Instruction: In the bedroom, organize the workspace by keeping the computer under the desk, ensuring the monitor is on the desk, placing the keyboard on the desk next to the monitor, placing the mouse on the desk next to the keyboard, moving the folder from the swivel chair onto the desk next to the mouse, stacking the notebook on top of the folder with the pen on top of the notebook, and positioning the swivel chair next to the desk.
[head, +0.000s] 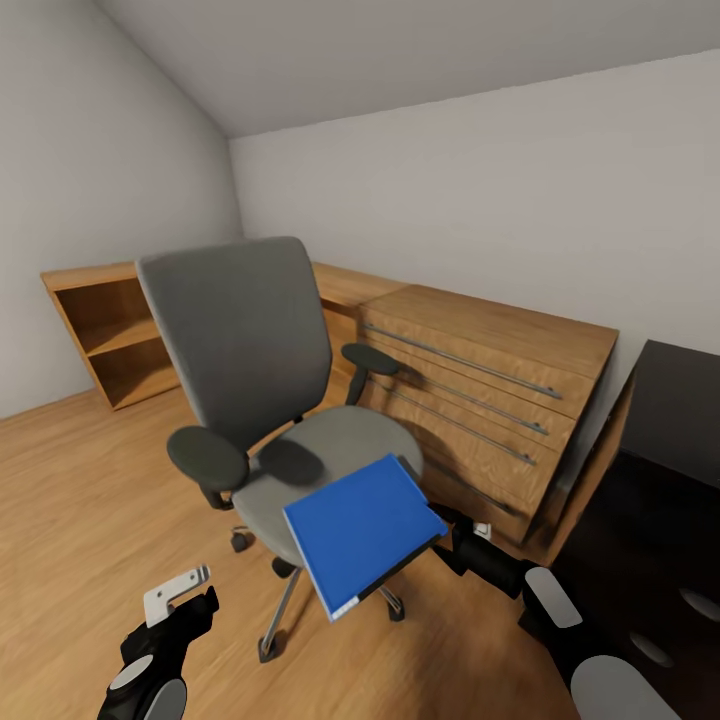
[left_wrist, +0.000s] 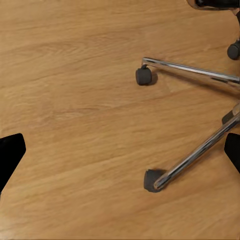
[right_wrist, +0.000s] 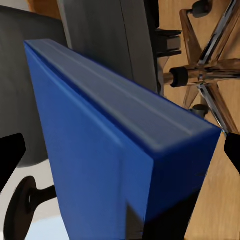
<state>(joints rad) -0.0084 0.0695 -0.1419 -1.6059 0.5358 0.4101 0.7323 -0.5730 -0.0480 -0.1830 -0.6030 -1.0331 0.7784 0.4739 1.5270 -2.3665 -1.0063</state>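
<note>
The grey swivel chair (head: 240, 330) stands on the wood floor with its back towards the wall. The blue folder (head: 360, 525) lies tilted on the front of its seat and overhangs the seat edge. My right gripper (head: 455, 540) is at the folder's right corner. In the right wrist view, the right gripper (right_wrist: 120, 155) has its black fingertips spread wide on either side of the folder's spine (right_wrist: 115, 110). My left gripper (head: 185, 590) hangs open low by the chair's base, over bare floor (left_wrist: 75, 100). A corner of the black desk (head: 685, 410) shows at the right edge.
An oak dresser (head: 490, 390) with metal drawer rails stands right behind the chair, and an oak shelf unit (head: 110, 330) sits against the left wall. Chrome chair legs with casters (left_wrist: 195, 155) spread over the floor below the left gripper. Open floor lies to the left.
</note>
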